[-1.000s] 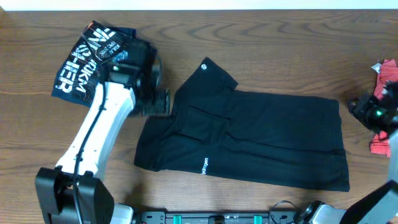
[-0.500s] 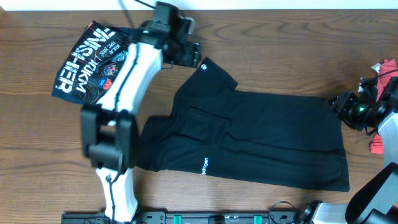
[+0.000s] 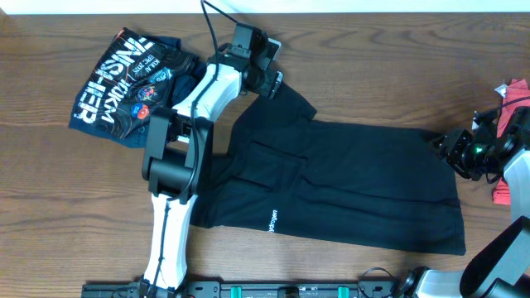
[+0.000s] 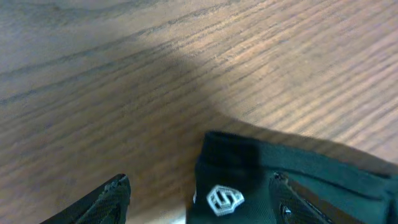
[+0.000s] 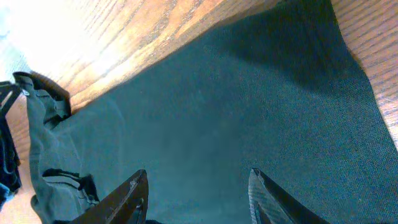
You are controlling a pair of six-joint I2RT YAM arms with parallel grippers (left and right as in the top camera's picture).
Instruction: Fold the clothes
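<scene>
The black shirt (image 5: 217, 112) lies spread over the wooden surface (image 5: 124, 31), filling most of the view; its left end is bunched in folds; the tool (image 5: 199, 198) sits above the cloth, fingers apart, gripping nothing.

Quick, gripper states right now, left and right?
Left gripper: open over the black T-shirt's logo corner, holding nothing.
Right gripper: open over the T-shirt, holding nothing.

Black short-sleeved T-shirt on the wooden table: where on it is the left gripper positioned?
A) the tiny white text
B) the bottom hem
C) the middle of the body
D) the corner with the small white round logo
D: in the left wrist view the left gripper, open, straddles the corner of the black T-shirt bearing the white round logo.
</scene>
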